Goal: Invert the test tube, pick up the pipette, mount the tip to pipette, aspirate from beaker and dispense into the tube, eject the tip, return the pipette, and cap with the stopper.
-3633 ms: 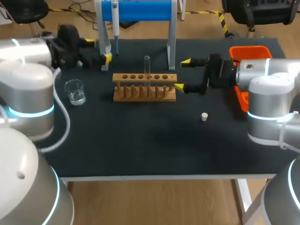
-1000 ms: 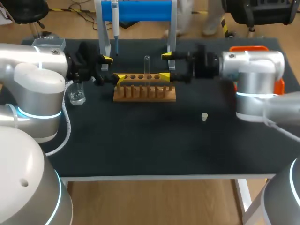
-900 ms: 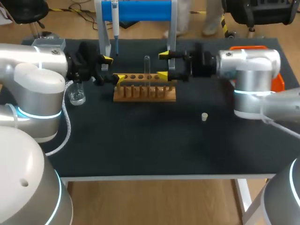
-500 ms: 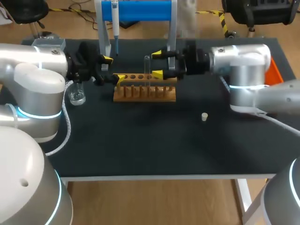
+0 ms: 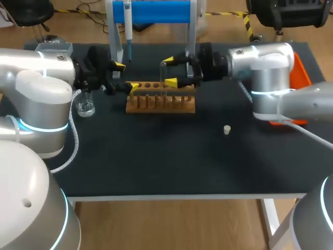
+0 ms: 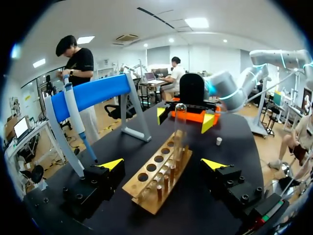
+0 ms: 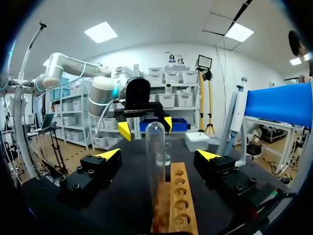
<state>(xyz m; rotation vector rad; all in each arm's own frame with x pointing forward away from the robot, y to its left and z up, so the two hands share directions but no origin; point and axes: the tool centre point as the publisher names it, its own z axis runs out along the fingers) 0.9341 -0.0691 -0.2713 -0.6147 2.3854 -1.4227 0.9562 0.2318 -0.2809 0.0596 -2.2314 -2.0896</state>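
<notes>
Tube (image 5: 163,78) stands upright at the rack (image 5: 161,97), long axis vertical, rounded closed end uppermost. The right wrist view places it beside the row of holes rather than in one, so it is probably seated over a peg. Positions, left to right:

1. Beaker (image 5: 83,101): on the worktop (image 5: 156,156) near the left arm, well apart from the tube.
2. Left fingers (image 5: 119,66): spread wide, holding nothing. They straddle the rack's left end. In the left wrist view the rack runs out between these fingers (image 6: 112,164) with a gap on each side, and the tube (image 6: 179,127) stands far along it.
3. Pipette (image 5: 127,31): hangs on its stand behind the rack, untouched.
4. Right fingers (image 5: 170,82): spread wide, holding nothing. The arm reaches in from the right, level with the tube's upper half. In the right wrist view the tube (image 7: 156,166) stands on the centre line between these fingers (image 7: 108,154), just ahead of the tips, clear of both.
5. Stopper (image 5: 227,129): loose on the worktop, right of the rack.

Assessment: the right arm is the nearer one and is lined up. The fingers close horizontally, square across the vertical tube, so a short advance towards the left should bracket it before closing and lifting it for inversion.
</notes>
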